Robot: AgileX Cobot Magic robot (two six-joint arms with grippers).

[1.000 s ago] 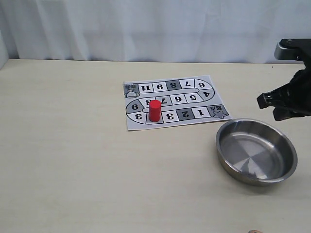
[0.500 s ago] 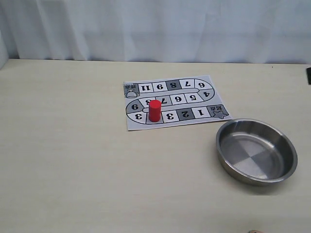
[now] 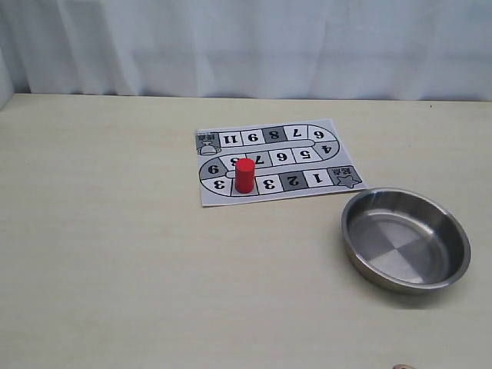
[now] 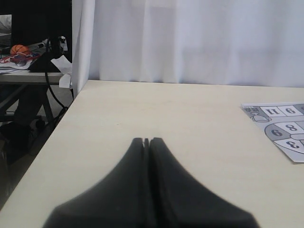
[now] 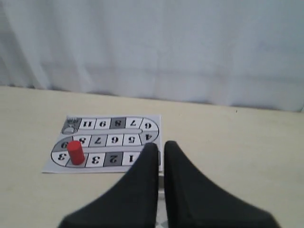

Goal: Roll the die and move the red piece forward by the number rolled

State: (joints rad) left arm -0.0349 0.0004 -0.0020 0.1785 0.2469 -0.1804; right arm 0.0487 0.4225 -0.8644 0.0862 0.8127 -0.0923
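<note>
The red piece (image 3: 244, 175) stands upright on the game board (image 3: 307, 146), on the grey square between the two squares marked 3; the right wrist view shows the red piece (image 5: 75, 152) too. No die shows on the board or in the bowl. A tiny beige sliver (image 3: 398, 367) at the exterior view's bottom edge is too small to identify. My right gripper (image 5: 161, 145) hangs high on the near side of the board's start end, fingers together with a thin slit, holding nothing. My left gripper (image 4: 147, 139) is shut and empty, over bare table left of the board (image 4: 280, 128). Neither gripper appears in the exterior view.
A round steel bowl (image 3: 361, 246) sits on the table to the right of and nearer than the board, with nothing inside. White curtains close off the back. In the left wrist view the table's left edge (image 4: 57, 128) drops off towards a cluttered desk.
The right arm, seen at the right edge of the exterior view one second ago, has withdrawn out of that view. The red piece, board and bowl have not moved.
</note>
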